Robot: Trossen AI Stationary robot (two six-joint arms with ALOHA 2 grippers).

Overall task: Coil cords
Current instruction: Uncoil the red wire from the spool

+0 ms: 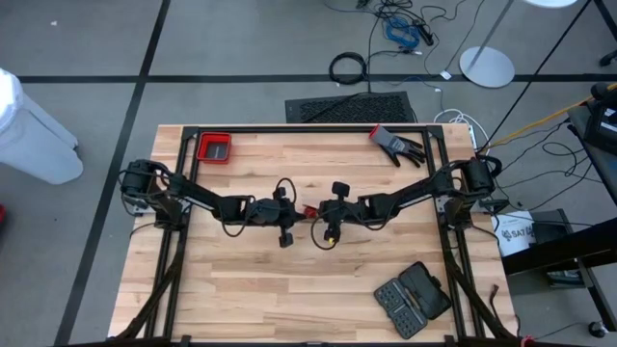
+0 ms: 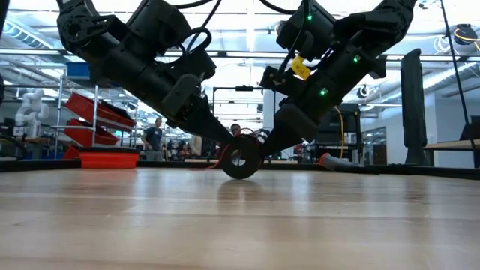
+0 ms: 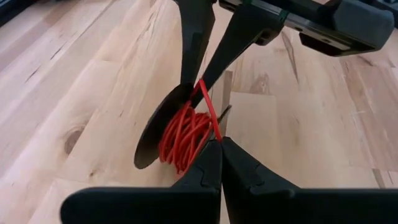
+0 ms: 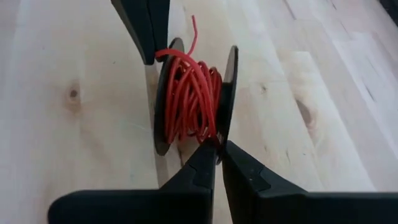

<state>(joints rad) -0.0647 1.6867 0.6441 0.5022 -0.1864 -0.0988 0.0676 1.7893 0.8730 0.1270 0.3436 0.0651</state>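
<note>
A small spool (image 2: 241, 159) of two black discs stands on edge on the wood table (image 1: 241, 289) at its middle, with the thin red cord (image 4: 189, 99) wound loosely between the discs. A free cord end (image 4: 193, 28) sticks up. My left gripper (image 3: 220, 142) comes from the table's left and is shut at one disc's rim. My right gripper (image 4: 218, 146) comes from the right, with its fingertips nearly together at the other disc's rim (image 4: 227, 93). One red strand (image 3: 210, 109) runs straight between the two sets of fingertips. My left gripper pinches the red strand's near end (image 3: 217, 134) at its fingertips, slanting down from the table's left. The strand runs straight from there across the coil. My right gripper has a disc's rim between its fingertips, slanting down from the right. Only a sliver of gap shows between its fingers. The spool rests on the table.
A red tray (image 1: 214, 147) sits at the far left of the table and a black glove (image 1: 397, 145) at the far right. An open black bit case (image 1: 413, 297) lies near the front right. People (image 2: 154, 136) stand in the room beyond.
</note>
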